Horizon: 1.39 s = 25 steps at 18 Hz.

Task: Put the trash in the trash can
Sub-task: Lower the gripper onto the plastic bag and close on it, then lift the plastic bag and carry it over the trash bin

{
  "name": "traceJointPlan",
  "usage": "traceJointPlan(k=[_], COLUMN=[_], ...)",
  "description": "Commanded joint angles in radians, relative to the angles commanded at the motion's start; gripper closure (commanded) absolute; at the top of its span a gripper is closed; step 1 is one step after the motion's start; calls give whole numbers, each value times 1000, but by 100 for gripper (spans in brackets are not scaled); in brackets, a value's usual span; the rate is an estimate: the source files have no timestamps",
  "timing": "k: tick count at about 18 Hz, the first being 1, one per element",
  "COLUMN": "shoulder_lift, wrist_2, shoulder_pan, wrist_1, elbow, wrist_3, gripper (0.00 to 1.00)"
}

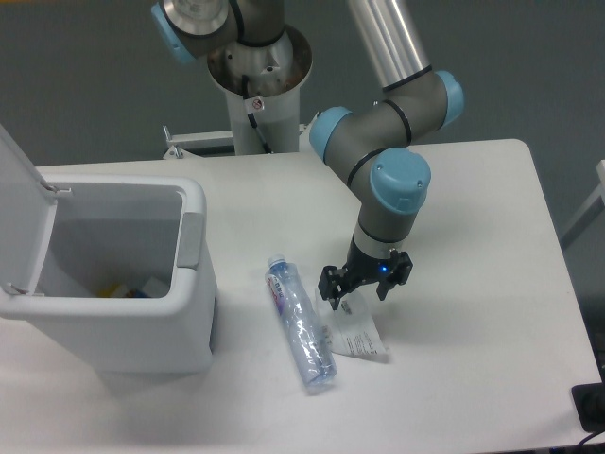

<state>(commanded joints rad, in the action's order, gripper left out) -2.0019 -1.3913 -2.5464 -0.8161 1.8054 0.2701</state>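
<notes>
pincer [361,292] spread over wrapper [357,331] | trash can [194,241] lid up, scraps inside

White table [492,218] with rounded corners fills most of view, evenly lit, soft shadows. Dark grey floor [85,85] beyond it from 9 to 3 o'clock. White metal frame [194,142] at 12 o'clock behind table edge. Dark object [591,407] at 4 o'clock corner, unidentifiable.

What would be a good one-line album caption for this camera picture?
Open pincer poised over a clear wrapper beside a crushed bottle, with the open trash can waiting nearby.
</notes>
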Motion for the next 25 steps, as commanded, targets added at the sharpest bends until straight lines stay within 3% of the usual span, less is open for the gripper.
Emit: traceJointPlan(k=[1,2,9,13,15,17,20,25], shoulder_lift=[3,5,43,135,152,190,267,405], wrist_2=[2,3,9,29,151,247,317,324], shoulder_pan=[0,0,-14,-72,-95,-107,-80,40], wrist_1=[-5,-6,-8,-8,-9,-9,-11,-12], elbow=[-1,0,-47,-147,-207,-251,-310,-293], wrist_3=[-29,-46,-54,-52,-64,-164,-305,-319], gripper=[92,100,100,100,100,100,100,100])
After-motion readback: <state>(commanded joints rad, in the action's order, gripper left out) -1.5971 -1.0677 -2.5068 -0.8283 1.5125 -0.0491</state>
